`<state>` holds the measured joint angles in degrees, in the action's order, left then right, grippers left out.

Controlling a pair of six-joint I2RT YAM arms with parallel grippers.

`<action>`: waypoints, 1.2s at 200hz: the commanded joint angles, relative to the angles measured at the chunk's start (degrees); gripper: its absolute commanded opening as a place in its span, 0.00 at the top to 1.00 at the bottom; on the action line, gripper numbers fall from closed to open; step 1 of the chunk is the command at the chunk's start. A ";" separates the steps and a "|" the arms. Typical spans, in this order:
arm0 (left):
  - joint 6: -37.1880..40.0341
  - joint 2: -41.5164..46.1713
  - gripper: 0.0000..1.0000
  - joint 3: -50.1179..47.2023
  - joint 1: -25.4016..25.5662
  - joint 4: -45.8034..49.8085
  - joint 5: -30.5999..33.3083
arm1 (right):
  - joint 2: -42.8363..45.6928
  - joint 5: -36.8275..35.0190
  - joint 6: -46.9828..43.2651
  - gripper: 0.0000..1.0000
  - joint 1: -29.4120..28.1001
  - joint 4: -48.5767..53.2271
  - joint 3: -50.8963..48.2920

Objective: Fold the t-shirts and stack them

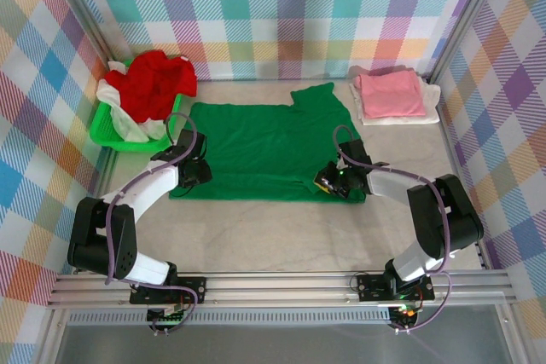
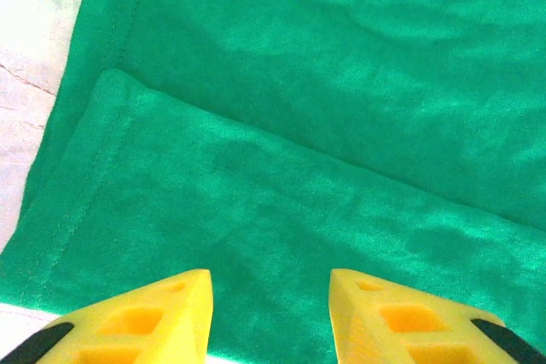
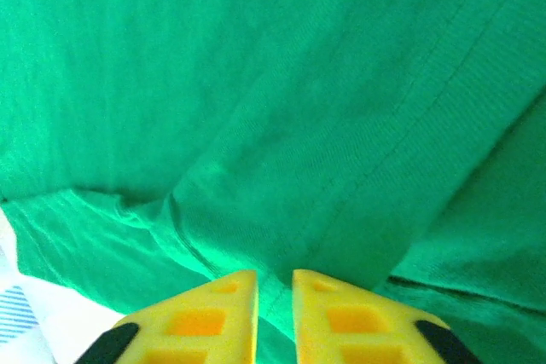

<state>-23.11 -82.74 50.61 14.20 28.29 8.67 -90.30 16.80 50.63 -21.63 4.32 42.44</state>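
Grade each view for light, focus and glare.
Top external: even light, sharp, no harsh shadows or glare on the green shirt. Left wrist: bright, weave crisp, bare table washed out almost white at left. Right wrist: very close, cloth soft and slightly blurred, a bright patch just above the yellow fingers, darker folds at lower right.

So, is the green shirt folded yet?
Mostly spread: green t-shirt lies flat, one sleeve out; only its near edge looks doubled over.
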 commanded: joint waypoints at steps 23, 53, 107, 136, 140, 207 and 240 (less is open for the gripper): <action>-0.70 1.17 0.59 0.55 0.57 0.27 1.83 | -0.89 -1.80 -1.44 0.98 -0.35 -1.19 4.31; -0.92 1.55 0.59 0.11 0.57 0.36 2.29 | -3.02 -1.71 -1.87 1.00 -0.32 -1.19 6.70; -0.48 3.20 0.58 -0.73 0.57 0.57 2.41 | 4.17 -2.46 0.14 0.74 -0.42 2.70 0.88; 0.61 3.61 0.58 -1.98 0.72 -3.29 -1.06 | 8.36 -3.34 0.91 0.68 -1.03 4.33 -4.07; 0.53 3.72 0.58 -2.24 0.74 -3.84 -1.43 | 8.47 -3.23 1.04 0.67 -1.12 4.42 -4.45; 0.86 3.41 0.58 -2.10 1.27 -3.65 -1.87 | 3.52 -2.02 3.05 0.63 -3.75 -2.87 -4.38; 1.21 4.49 0.58 -2.40 1.27 -2.79 -1.05 | 0.57 -2.73 3.33 0.64 -4.04 -5.56 -3.26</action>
<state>-22.85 -80.44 48.99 14.83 24.93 7.07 -87.79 14.15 53.04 -25.23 2.39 37.28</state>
